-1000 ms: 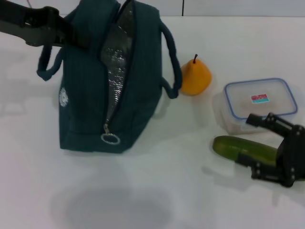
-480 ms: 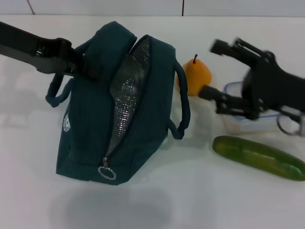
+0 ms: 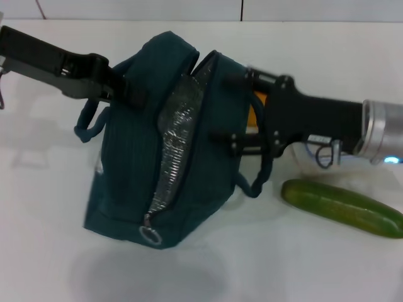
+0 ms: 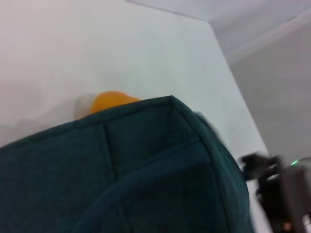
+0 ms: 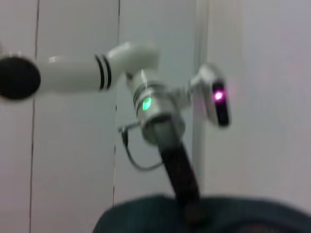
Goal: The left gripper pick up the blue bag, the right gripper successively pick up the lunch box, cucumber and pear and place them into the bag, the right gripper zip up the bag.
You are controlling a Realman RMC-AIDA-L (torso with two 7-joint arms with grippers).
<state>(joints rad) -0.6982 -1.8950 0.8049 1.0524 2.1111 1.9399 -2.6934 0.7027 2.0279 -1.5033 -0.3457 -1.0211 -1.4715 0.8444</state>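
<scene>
Two hands on one bag, nothing packed yet

My left hand (image 3: 129, 91) is pinching the blue bag (image 3: 132, 170) by its top, tilted on the desk (image 3: 264, 264), zip gaping. My right hand (image 3: 230, 110) sits spread against the bag's far side, no lunch box in it. Cucumber (image 3: 340, 206) lies beside; pear (image 4: 111, 102) peeks behind. Risk: that right hand snags the handle (image 3: 261, 170) and drags the bag over.

Dark teal blue bag (image 3: 129, 170) with silver lining, glossy green cucumber (image 3: 343, 206), orange pear (image 4: 111, 102)
</scene>
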